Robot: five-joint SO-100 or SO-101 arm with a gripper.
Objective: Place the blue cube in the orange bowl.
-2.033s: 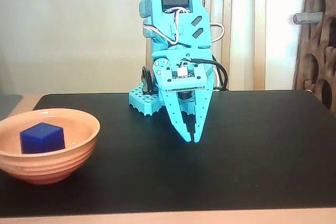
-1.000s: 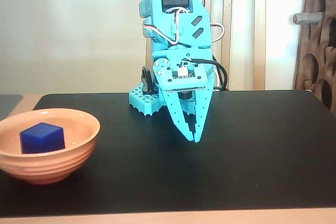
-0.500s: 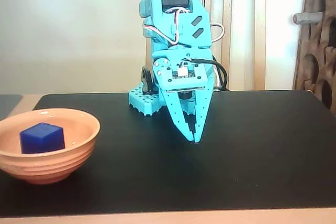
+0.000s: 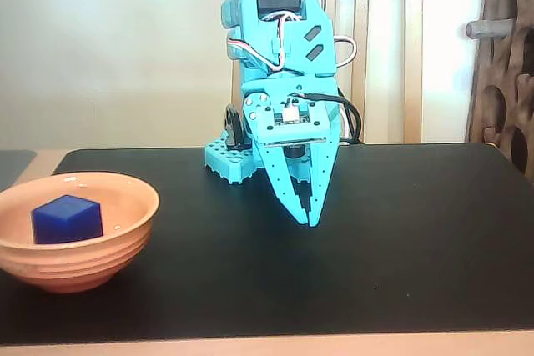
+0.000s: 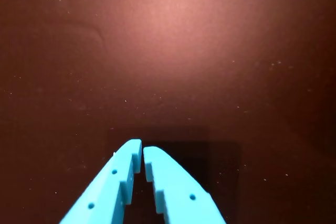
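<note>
Nothing has moved since the earlier frames: arm, cube and bowl all sit as they did. Seen from the fixed view, the cube (image 4: 67,218) lies inside the bowl (image 4: 83,260) at the near left of the black mat (image 4: 400,256), well apart from the arm. At the far middle of the mat, the gripper (image 4: 306,221) points down with its tips just above the surface. Its jaws are nearly together and empty, as the wrist view shows, the gripper (image 5: 142,151) over bare mat (image 5: 173,51).
</note>
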